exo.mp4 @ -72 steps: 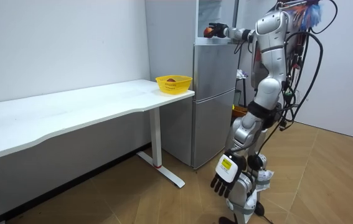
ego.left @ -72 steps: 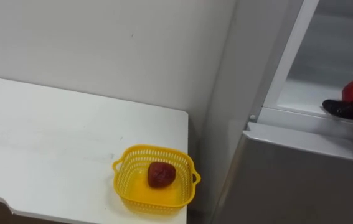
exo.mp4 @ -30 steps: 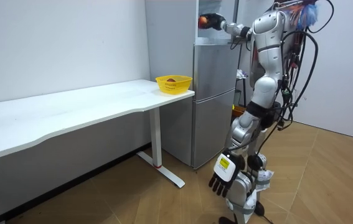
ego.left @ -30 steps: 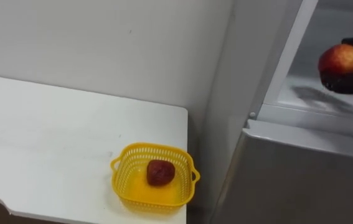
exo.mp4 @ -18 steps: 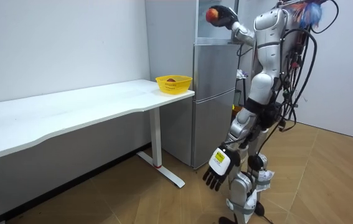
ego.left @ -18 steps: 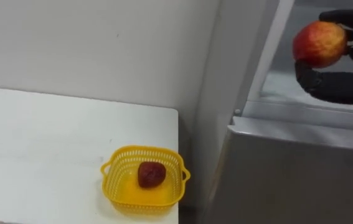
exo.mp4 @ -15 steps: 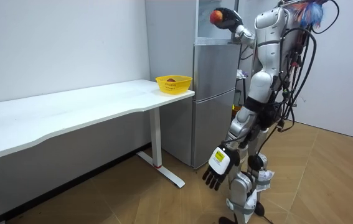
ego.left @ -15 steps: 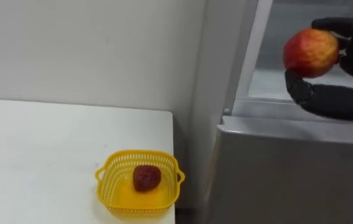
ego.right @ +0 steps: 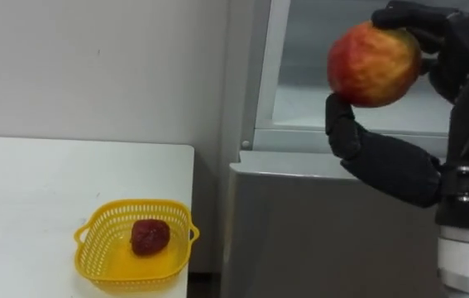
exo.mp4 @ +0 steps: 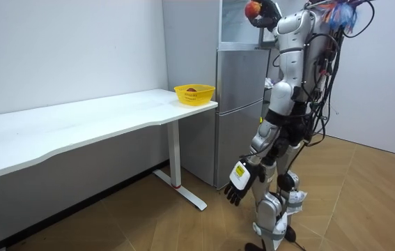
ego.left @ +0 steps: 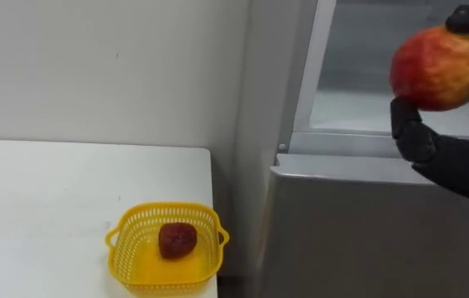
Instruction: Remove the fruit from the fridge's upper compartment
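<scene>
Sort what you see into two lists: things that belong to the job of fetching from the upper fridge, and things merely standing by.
Belong to the job: apple; right robot hand, curled round the apple; open upper fridge compartment.

Standing by: left robot hand, hanging open at the robot's side; yellow basket, possibly the drop-off; dark red fruit in it; white table.

— Where do the eye views look from?
— The robot's head, close, down at the fridge [ego.left: 366, 236] and the yellow basket [ego.left: 120, 248], lower left.
— The room view?
— Stands well back, side-on, and shares both, past the table [exo.mp4: 79, 118].
</scene>
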Robot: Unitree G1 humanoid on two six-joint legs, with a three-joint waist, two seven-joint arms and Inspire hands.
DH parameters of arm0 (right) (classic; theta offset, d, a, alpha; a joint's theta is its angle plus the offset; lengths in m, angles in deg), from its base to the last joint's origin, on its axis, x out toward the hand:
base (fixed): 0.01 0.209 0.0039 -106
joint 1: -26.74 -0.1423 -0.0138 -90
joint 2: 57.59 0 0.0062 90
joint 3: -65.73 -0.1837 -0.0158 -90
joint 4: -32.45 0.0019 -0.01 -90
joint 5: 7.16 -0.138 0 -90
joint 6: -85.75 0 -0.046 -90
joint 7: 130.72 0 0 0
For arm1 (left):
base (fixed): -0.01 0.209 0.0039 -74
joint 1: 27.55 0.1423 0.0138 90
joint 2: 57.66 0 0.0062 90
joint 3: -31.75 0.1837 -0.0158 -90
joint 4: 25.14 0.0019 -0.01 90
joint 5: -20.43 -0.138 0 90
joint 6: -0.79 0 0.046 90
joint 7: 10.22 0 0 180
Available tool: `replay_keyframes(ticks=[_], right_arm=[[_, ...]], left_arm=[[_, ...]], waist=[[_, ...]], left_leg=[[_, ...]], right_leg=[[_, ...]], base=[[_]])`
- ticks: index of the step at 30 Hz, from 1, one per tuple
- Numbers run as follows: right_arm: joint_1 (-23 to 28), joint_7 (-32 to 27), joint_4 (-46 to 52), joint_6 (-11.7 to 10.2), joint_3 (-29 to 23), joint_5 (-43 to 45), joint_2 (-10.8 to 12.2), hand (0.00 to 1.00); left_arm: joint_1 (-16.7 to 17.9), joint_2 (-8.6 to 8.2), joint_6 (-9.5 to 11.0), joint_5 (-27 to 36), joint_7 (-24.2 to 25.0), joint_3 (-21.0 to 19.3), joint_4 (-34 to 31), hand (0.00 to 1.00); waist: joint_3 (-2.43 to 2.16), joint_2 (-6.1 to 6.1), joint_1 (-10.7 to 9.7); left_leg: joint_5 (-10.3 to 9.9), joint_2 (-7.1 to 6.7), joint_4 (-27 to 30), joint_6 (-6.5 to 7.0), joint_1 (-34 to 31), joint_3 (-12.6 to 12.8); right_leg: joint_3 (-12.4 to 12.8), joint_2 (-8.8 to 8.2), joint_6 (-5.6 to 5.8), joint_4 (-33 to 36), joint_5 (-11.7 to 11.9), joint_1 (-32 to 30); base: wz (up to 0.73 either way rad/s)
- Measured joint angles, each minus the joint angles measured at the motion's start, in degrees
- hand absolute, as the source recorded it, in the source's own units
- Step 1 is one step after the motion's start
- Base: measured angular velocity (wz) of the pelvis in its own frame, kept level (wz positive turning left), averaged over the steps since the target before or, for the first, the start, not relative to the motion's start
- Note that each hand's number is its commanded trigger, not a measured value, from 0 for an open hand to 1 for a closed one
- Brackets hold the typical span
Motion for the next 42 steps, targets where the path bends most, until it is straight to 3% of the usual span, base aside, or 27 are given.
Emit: replay_keyframes(ticks=[5, 11, 15, 18, 25, 28, 30, 34, 39, 42], right_arm=[[-0.05, 2.99, 0.49, -0.35, 4.33, 9.85, 0.0, 1.0], [-1.5, 4.14, 0.84, -0.39, 7.88, 14.66, 0.06, 1.0], [-5.09, 6.53, 0.81, -0.46, 9.72, 16.33, 0.07, 1.0], [-7.28, 8.05, 0.81, -0.63, 11.64, 16.32, 0.07, 1.0], [-10.6, 13.7, 0.76, -0.38, 17.78, 18.46, -0.19, 1.0], [-11.93, 14.76, 0.68, -0.12, 19.38, 20.19, -0.31, 1.0], [-12.54, 15.45, 0.02, -0.24, 19.51, 20.34, -0.35, 1.0], [-17.02, 17.9, -7.13, 0.34, 20.73, 20.39, -0.45, 1.0], [-19.96, 19.05, -16.48, 3.65, 23.24, 20.9, -2.38, 1.0], [-19.99, 19.16, -22.62, 3.98, 24.83, 22.45, -2.4, 1.0]], left_arm=[[-1.11, 0.08, 0.13, -0.02, 0.33, 1.32, 0.98, 0.0], [-2.22, 0.29, 0.63, -0.08, 1.05, 1.62, 2.18, 0.0], [-2.64, 0.47, 0.77, -0.05, 1.06, 1.71, 3.19, 0.0], [-3.73, 0.54, 0.77, -0.06, 1.64, 2.45, 4.48, 0.0], [-4.06, 0.65, 0.77, -0.06, 2.5, 2.77, 4.22, 0.0], [-4.24, 1.22, 0.77, -0.44, 2.71, 2.75, 4.24, 0.0], [-4.81, 1.87, 0.77, -0.37, 3.22, 2.74, 4.26, 0.0], [-5.87, 3.22, 0.68, -0.53, 3.94, 2.58, 4.35, 0.0], [-6.78, 3.74, -0.56, -0.53, 5.27, 2.59, 4.09, 0.0], [-6.75, 3.84, -0.74, -0.57, 5.95, 2.59, 4.07, 0.0]], waist=[[-0.01, 0.05, 0.52], [-0.35, -0.6, 2.96], [-0.05, -0.83, 3.69], [0.31, -1.64, 4.75], [0.26, -2.32, 6.63], [-0.08, -3.1, 7.17], [0.25, -3.86, 7.84], [0.43, -5.53, 8.39], [0.55, -5.61, 10.5], [0.67, -5.8, 11.55]], left_leg=[[-0.01, 0.08, -0.16, -0.01, -0.18, 0.42], [-0.01, 0.1, -0.29, 0.0, -0.19, 0.81], [-0.01, 0.12, -0.12, 0.0, -0.17, 0.56], [-0.01, 0.08, -0.18, 0.0, -0.51, 0.19], [0.01, 0.0, 0.09, -0.01, -1.46, -1.24], [0.09, 0.06, 0.17, -0.11, -1.71, -1.66], [0.12, 0.11, 0.25, -0.12, -1.56, -1.74], [0.07, 0.06, 0.57, -0.1, -1.74, -1.84], [-0.03, -0.03, 0.67, 0.02, -2.12, -1.98], [-0.02, -0.02, 0.82, 0.02, -2.26, -2.29]], right_leg=[[0.95, 0.14, -0.02, 0.15, 0.01, -0.54], [1.14, 0.17, -0.03, 0.44, 0.02, -0.93], [0.97, 0.13, -0.03, 0.81, 0.02, -0.9], [0.6, 0.04, -0.03, 0.79, 0.02, -0.89], [-0.98, -0.16, -0.02, 0.61, 0.01, -1.01], [-1.95, -0.17, -0.02, 0.67, 0.01, -1.22], [-1.94, -0.13, -0.02, 0.75, 0.01, -1.19], [-2.05, -0.23, -0.03, 0.75, 0.02, -1.16], [-2.43, -0.38, -0.03, 0.77, 0.02, -1.22], [-2.87, -0.43, -0.03, 0.76, 0.02, -1.22]], base=[[-0.05], [-0.03], [0.03], [0.08], [0.09], [0.07], [0.0], [0.0], [0.0], [0.03]])
